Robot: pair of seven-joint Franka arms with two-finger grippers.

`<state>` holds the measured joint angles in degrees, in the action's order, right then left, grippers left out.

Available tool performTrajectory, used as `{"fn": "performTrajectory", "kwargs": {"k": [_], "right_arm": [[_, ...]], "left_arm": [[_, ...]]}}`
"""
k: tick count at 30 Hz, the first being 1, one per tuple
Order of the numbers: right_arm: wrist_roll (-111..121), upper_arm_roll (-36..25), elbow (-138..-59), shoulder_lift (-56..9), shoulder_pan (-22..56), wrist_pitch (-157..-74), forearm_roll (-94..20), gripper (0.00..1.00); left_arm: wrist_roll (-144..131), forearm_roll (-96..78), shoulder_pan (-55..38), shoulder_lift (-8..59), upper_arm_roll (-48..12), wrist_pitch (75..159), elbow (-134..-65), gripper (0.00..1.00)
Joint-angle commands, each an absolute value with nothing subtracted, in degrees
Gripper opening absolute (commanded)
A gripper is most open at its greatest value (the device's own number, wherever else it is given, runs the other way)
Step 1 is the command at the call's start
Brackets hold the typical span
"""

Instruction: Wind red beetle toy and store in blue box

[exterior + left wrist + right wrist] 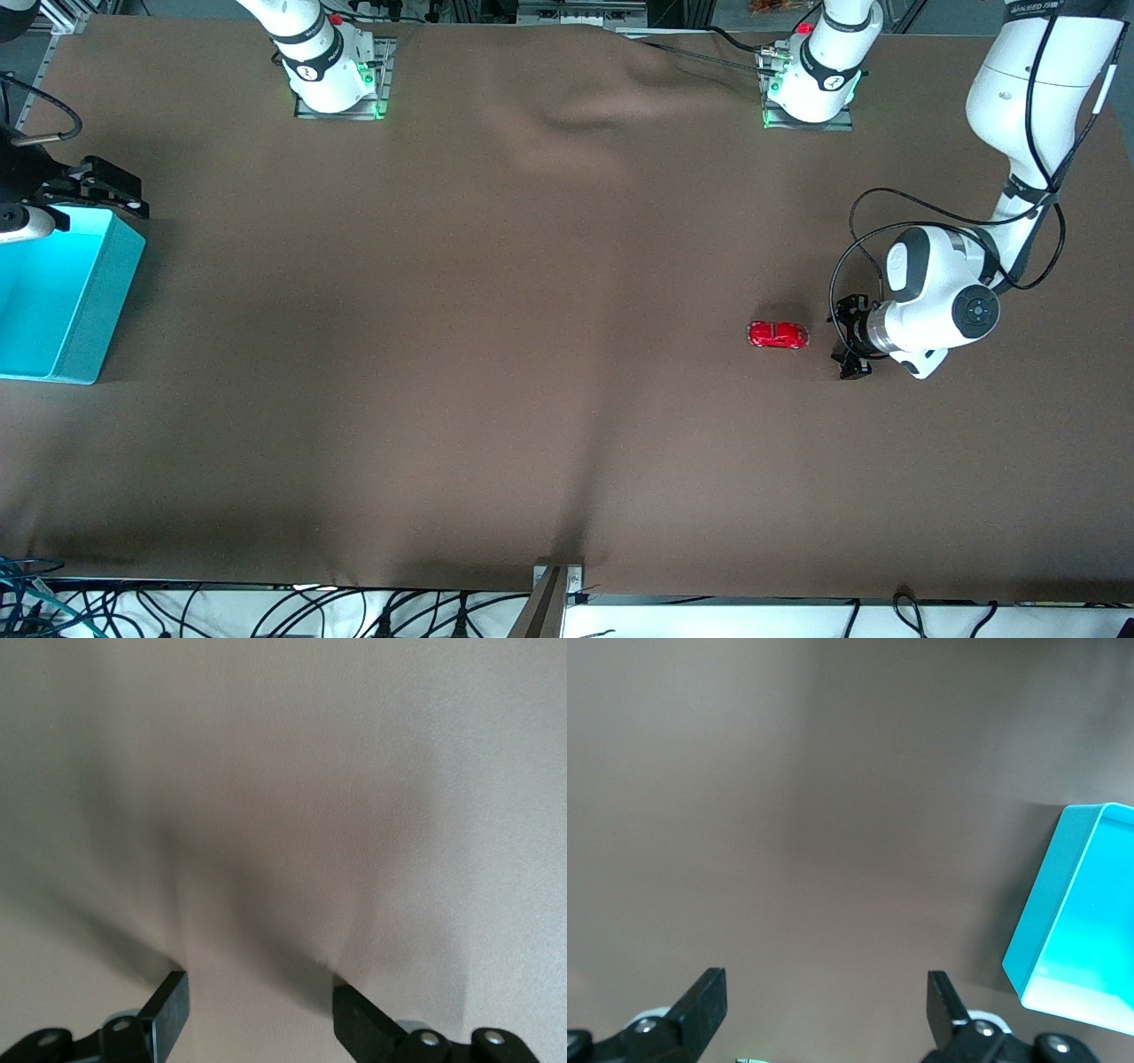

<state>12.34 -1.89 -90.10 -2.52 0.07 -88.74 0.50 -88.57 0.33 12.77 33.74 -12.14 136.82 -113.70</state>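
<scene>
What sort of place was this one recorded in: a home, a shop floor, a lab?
Most likely a robotics lab. Two arms are bolted to a table covered in plain brown cloth, loose cables run along its edge, and it carries only a red toy car and a blue box.

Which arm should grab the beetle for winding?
Left. The left gripper sits open right beside the red beetle toy, at its end of the table. The right gripper, also open, is high over the table beside the blue box.
</scene>
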Motion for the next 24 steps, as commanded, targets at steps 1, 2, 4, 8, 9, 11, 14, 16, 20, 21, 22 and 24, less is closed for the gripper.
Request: {"fn": "performTrajectory", "kwargs": {"k": [1,2,4,8,9,11,14,16,20,21,22,24], "right_arm": [[12.48,-1.76,-89.03,-2.81,0.18,-87.71,1.32,1.0],[12.57,-1.76,-89.03,-2.81,0.18,-87.71,1.32,1.0],[12.57,-1.76,-88.95,-2.81,0.18,-87.71,1.32,1.0],[12.57,-1.76,-89.03,-2.81,0.18,-87.71,1.32,1.0],[12.57,-1.76,-88.95,-2.81,0.18,-87.71,1.32,1.0],[12.48,-1.76,-88.95,-2.81,0.18,-87.71,1.32,1.0],[12.57,-1.76,-88.95,-2.81,0.18,-87.71,1.32,1.0],[12.48,-1.76,-89.03,-2.81,0.18,-87.71,1.32,1.0],[12.57,-1.76,-88.95,-2.81,0.18,-87.71,1.32,1.0],[12.57,-1.76,-89.03,-2.81,0.18,-87.71,1.41,1.0],[12.57,-1.76,-89.03,-2.81,0.18,-87.71,1.41,1.0],[12.57,-1.76,-89.03,-2.81,0.18,-87.71,1.41,1.0]], "left_arm": [[-89.47,1.93,13.27,34.19,-12.3,136.67,-112.76,0.78],[-89.39,1.93,13.27,33.84,-12.3,136.58,-112.68,0.78],[-89.3,1.93,13.18,33.84,-12.39,136.58,-112.68,0.78],[-89.21,2.11,13.18,33.49,-12.48,136.58,-112.59,0.78],[-88.95,2.28,13.18,33.31,-12.57,136.58,-112.59,0.78],[-88.33,2.72,12.92,32.7,-12.66,136.58,-112.5,0.78],[-85.44,2.81,12.57,31.56,-12.74,136.58,-112.15,0.79],[-83.15,2.81,12.57,30.68,-13.09,136.49,-111.62,0.79],[-79.81,2.81,12.57,28.31,-13.45,136.49,-111.45,0.84],[-78.93,2.81,12.57,27.6,-13.45,136.49,-111.45,0.88],[-77.97,2.81,12.57,26.81,-13.45,136.49,-111.45,0.92],[-76.12,2.81,12.57,25.5,-13.45,136.49,-111.44,0.99]]}}
